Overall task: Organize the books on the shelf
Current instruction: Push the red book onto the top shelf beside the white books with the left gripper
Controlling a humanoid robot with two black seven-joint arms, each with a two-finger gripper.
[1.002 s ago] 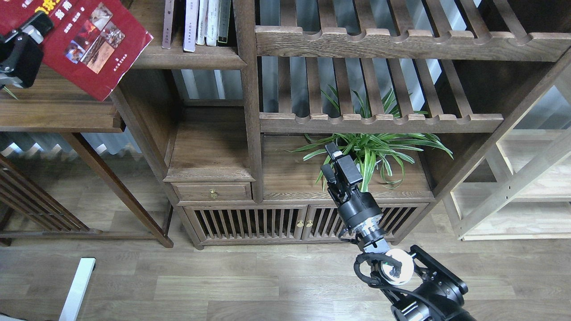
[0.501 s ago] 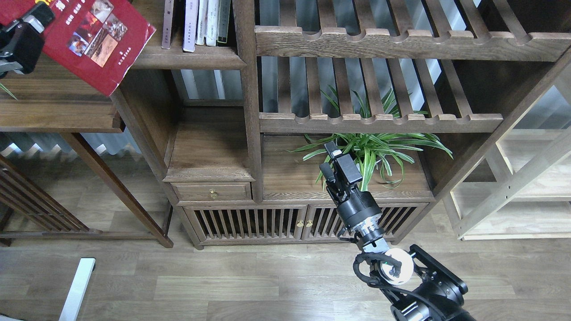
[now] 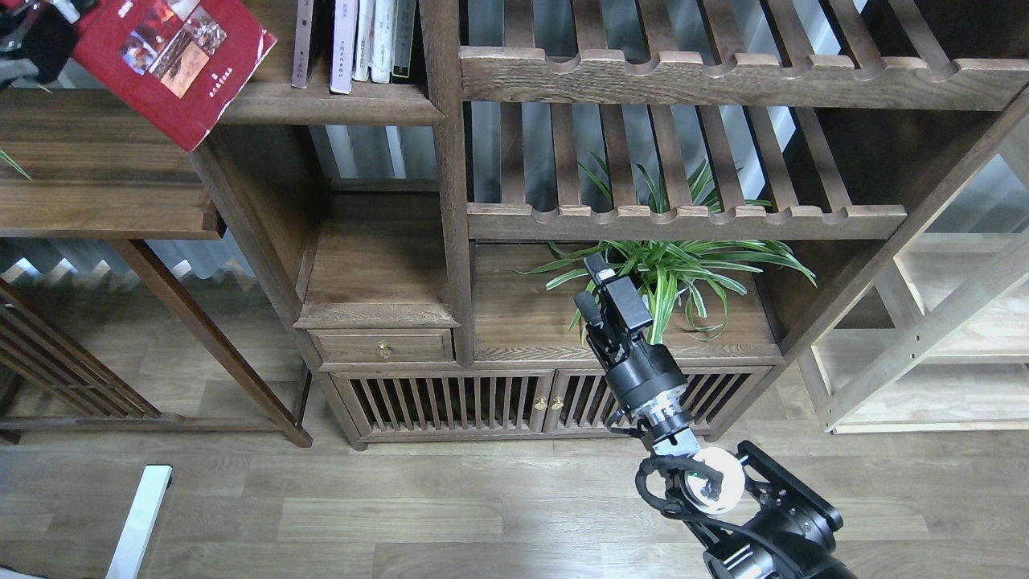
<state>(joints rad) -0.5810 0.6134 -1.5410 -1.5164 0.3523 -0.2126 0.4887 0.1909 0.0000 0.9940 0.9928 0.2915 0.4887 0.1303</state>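
Main risk: the red book (image 3: 173,60) is carried tilted, its lower corner hanging over the front lip of the shelf (image 3: 338,103) near the compartment's left side. If it is fed in at that angle, the corner could be caught on the lip or on the upright post (image 3: 440,121), and the cover could be bent. The lower edge already looks slightly dog-eared. The compartment is narrow and partly filled by upright books (image 3: 354,40), incl. a pale one and darker spines, so these could be knocked over or pushed back if the red book is swung in w/o being squared first. A slip is also possible: the book seems to be held near one end only, so most of its weight hangs away from the grip.

Left gripper (image 3: 36,32): only partly in view at the top-left edge, dark. It appears to be clamped on the red book's upper-left part, judging by the book being held in the air, but the fingers can't be made out separately and the gap can't be read.

Right gripper (image 3: 608,299): raised in front of the spider plant (image 3: 667,269) on the lower cabinet. Nothing is held or touched. The fingers are wide open.
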